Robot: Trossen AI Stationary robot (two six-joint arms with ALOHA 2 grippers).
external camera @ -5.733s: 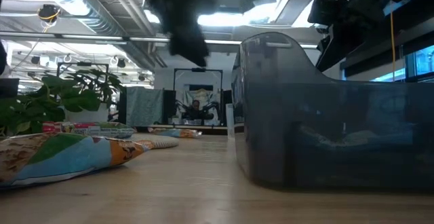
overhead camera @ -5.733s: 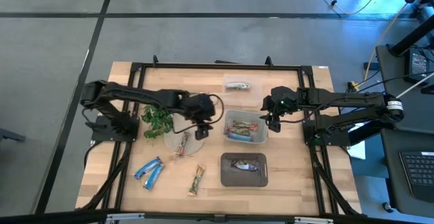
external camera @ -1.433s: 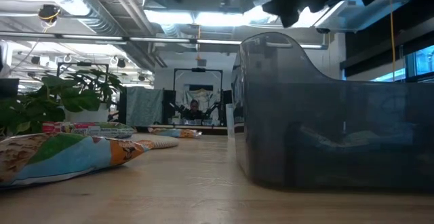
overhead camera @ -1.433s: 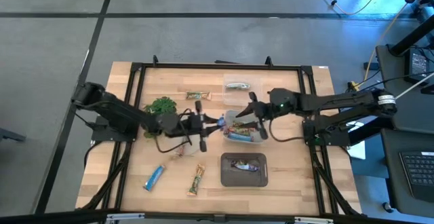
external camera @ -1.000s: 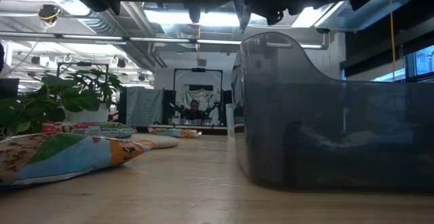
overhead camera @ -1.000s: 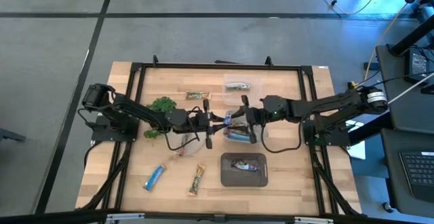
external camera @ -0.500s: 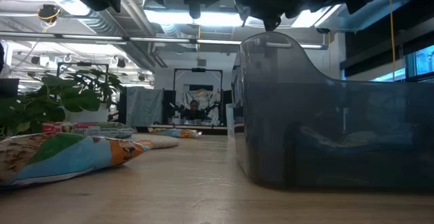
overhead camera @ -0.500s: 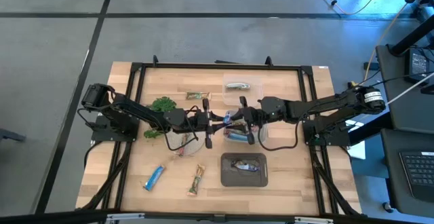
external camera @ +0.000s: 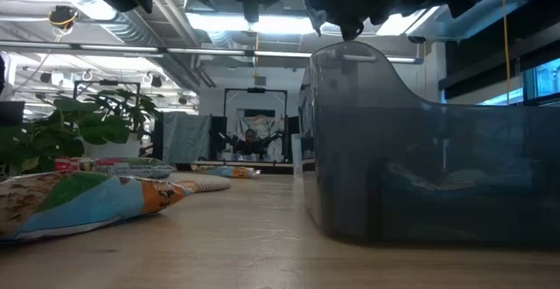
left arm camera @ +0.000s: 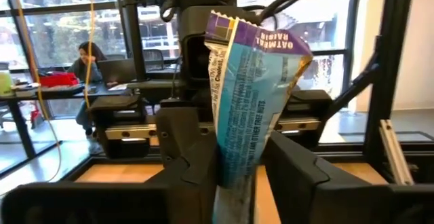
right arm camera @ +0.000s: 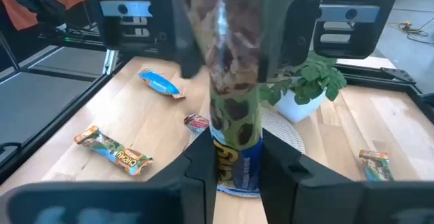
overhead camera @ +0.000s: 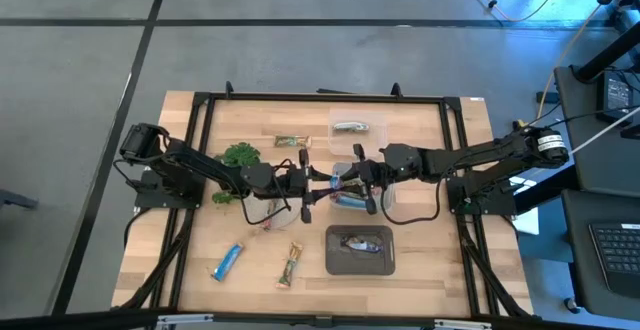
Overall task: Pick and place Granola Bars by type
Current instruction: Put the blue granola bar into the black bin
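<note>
Nearest table edge: blue bar [overhead camera: 229,260] and green-tan bar [overhead camera: 290,265] flat on wood, left of dark tray [overhead camera: 360,249] holding 1 bar. Mid-table, above wood: left gripper [overhead camera: 318,181] and right gripper [overhead camera: 350,177] meet tip to tip, both pinching same blue bar [left arm camera: 247,95]; right fingers closed on it, left fingers [left arm camera: 186,157] hugging its other end. Beside them: clear bin [overhead camera: 384,194], plant [overhead camera: 238,157]. Far side: 1 bar [overhead camera: 288,141] on wood, 1 in small clear tray [overhead camera: 355,126].
</note>
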